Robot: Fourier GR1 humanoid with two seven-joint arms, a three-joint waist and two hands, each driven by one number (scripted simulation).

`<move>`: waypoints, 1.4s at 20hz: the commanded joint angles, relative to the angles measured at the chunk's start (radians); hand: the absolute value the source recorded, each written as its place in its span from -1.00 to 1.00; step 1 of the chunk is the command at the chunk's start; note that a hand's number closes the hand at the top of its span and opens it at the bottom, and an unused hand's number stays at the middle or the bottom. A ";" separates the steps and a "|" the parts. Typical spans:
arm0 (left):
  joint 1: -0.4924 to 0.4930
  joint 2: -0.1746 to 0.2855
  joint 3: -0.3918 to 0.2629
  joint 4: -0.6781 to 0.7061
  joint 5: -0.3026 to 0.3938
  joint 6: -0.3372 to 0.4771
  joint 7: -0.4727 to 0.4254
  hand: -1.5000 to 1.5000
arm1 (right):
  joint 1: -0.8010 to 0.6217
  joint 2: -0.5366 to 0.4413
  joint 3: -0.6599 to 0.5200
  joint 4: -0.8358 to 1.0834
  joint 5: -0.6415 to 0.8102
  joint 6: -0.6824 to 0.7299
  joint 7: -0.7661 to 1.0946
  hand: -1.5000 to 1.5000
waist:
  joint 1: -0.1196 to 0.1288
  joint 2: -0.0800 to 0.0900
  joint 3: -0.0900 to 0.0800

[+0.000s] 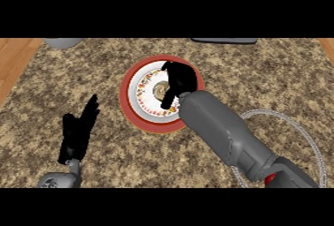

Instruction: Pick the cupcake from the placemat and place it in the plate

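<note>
Writing: none that I can read; the plate's (134, 103) inner ring bears small red and yellow marks, too small to tell as letters.
Cupcake: I cannot make out which way it points; it is in view on the plate's middle, just left of the right hand.
Plate: round, with a red rim and a white centre, on the speckled granite counter (261, 70) near its middle.
Right hand (177, 79): over the plate, the grey forearm (222, 132) running in from the lower right; whether it is clamped on anything I cannot tell.
Placemat (297, 125): pale corded edge at the right, just beside the plate, with the forearm across its near-left part.
Left hand (78, 130): at the lower left, resting, fingers straight and together, holding nothing, well apart from the plate.
Far edge: a grey rounded object (62, 43) at the left and a dark flat object (225, 40) at the right.
</note>
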 commanded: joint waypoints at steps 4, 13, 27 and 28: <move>0.048 -0.006 -0.005 -0.033 -0.008 0.010 0.002 0.00 | 0.081 0.000 -0.095 -0.040 -0.098 -0.119 -0.334 -1.00 | -0.012 -0.003 0.002; 0.029 -0.004 0.004 -0.060 -0.018 0.028 0.052 0.00 | 0.167 -0.028 -0.374 -0.195 -0.363 -0.110 -0.603 -1.00 | -0.044 -0.011 0.001; 0.106 0.013 0.045 -0.054 0.012 -0.043 -0.034 0.00 | 0.185 0.000 -0.379 -0.015 -0.462 -0.028 -0.893 -1.00 | -0.036 -0.012 0.000; 0.030 -0.013 0.032 -0.023 -0.037 0.015 -0.005 0.00 | 0.179 0.000 -0.316 -0.004 -0.504 -0.058 -0.902 -1.00 | -0.031 -0.010 0.000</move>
